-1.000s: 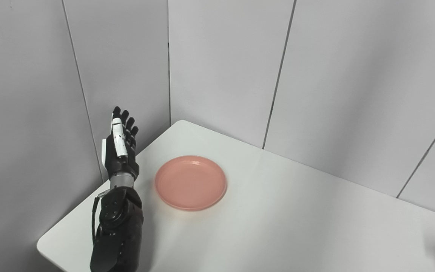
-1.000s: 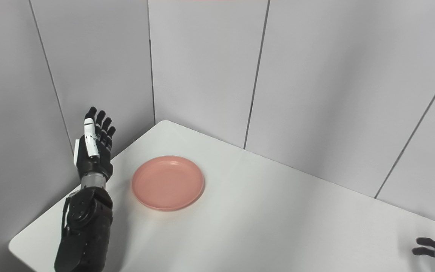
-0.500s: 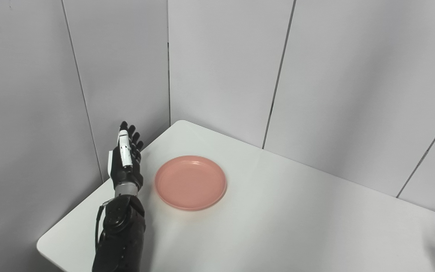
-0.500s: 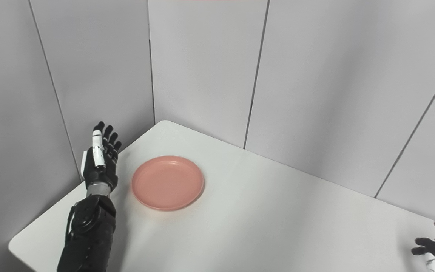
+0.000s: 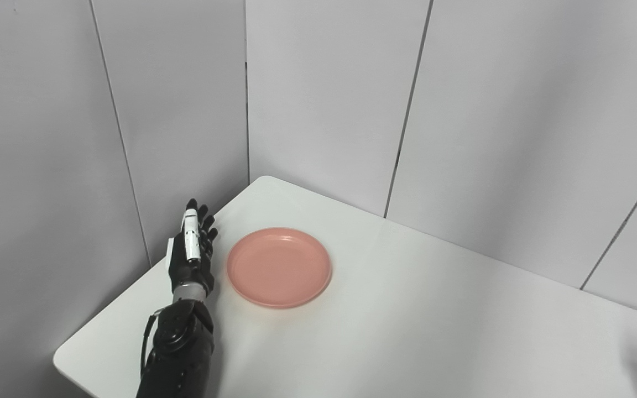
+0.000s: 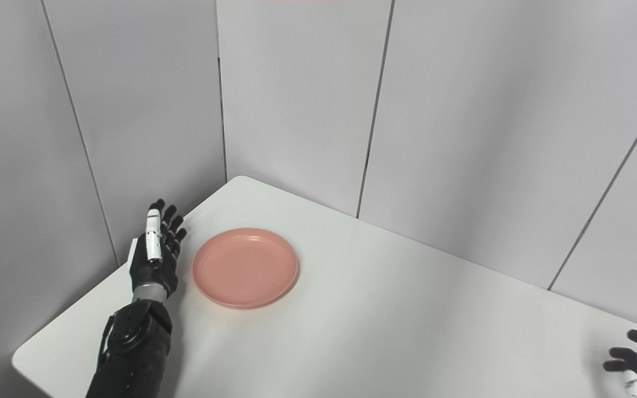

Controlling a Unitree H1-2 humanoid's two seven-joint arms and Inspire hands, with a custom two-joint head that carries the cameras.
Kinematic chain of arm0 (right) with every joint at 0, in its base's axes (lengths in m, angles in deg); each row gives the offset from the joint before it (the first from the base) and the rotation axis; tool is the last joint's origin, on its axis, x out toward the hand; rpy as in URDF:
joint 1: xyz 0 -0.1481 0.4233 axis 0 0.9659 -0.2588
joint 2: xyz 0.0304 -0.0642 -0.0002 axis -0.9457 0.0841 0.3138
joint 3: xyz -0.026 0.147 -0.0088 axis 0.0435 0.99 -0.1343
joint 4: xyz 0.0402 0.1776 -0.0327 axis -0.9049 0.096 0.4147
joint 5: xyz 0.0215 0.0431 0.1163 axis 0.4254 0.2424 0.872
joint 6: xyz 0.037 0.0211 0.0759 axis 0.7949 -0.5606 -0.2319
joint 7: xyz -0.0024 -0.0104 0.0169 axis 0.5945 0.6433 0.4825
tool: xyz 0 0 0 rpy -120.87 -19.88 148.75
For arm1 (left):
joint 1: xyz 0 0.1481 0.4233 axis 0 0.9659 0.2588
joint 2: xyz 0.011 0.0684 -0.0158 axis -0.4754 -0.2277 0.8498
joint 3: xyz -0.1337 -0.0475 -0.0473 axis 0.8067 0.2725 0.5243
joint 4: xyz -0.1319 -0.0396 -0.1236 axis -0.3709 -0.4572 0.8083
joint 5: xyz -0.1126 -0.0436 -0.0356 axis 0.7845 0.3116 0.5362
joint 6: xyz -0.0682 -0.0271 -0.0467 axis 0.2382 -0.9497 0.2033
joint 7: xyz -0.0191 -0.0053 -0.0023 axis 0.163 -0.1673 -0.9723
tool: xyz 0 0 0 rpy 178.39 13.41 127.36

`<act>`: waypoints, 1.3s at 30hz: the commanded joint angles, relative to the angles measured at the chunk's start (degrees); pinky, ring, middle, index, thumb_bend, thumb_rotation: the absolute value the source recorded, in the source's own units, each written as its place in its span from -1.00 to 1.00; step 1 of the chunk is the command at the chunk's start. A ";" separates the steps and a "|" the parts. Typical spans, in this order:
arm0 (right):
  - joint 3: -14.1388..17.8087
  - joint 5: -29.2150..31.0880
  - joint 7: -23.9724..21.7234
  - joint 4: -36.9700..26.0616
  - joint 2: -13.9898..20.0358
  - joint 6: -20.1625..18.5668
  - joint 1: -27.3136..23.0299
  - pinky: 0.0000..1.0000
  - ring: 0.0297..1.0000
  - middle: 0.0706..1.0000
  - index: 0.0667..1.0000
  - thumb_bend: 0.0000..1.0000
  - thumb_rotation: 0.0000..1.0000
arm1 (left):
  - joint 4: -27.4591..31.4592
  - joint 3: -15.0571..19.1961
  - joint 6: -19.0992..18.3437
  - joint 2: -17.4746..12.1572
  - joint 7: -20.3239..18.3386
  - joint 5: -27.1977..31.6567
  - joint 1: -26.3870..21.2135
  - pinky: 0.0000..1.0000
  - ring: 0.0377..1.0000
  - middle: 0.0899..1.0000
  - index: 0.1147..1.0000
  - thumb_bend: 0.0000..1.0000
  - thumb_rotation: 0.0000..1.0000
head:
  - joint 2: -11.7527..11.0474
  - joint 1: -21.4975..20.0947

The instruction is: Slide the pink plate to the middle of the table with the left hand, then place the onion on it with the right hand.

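Pink plate (image 5: 279, 267) on white table (image 5: 434, 309), left hand (image 5: 191, 249) edge-up just beside it, fingers straight, holding nothing

left hand (image 5: 191, 251) flat, fingers (image 5: 199, 221) extended, apparently empty

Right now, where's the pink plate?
The pink plate lies flat on the white table toward its far left corner, just right of the open left hand, with a narrow gap between them.
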 commanded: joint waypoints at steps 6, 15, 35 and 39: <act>-0.67 0.15 -0.50 5.56 -2.98 0.87 10.13 0.41 -0.22 -0.08 0.17 -0.46 0.80 | -0.14 -1.52 -0.70 -2.07 -2.63 0.89 -2.00 0.97 0.94 0.95 0.94 -0.33 1.00 | 0.31 -0.05; -0.70 0.24 -0.55 5.54 -2.98 0.61 10.14 -0.09 -0.28 -0.14 0.01 -0.27 -0.70 | -3.62 -2.70 -2.06 -3.06 -6.27 2.92 -2.26 1.00 0.96 0.97 0.95 -0.34 1.00 | 0.47 -0.19; -0.81 0.09 -0.08 3.86 -3.45 -0.01 10.83 -0.16 -0.25 -0.09 -0.12 -0.24 -1.00 | -10.15 -6.73 -3.09 -3.47 -12.61 3.29 -4.17 0.97 0.96 0.97 0.97 -0.30 1.00 | 1.61 -1.74; -0.83 0.07 -0.07 3.64 -3.57 0.31 11.03 -0.16 -0.20 -0.05 -0.11 -0.24 -1.00 | -10.24 -7.82 -3.57 -3.08 -13.07 3.32 -4.47 0.95 0.94 0.96 0.95 -0.30 1.00 | 2.02 -2.48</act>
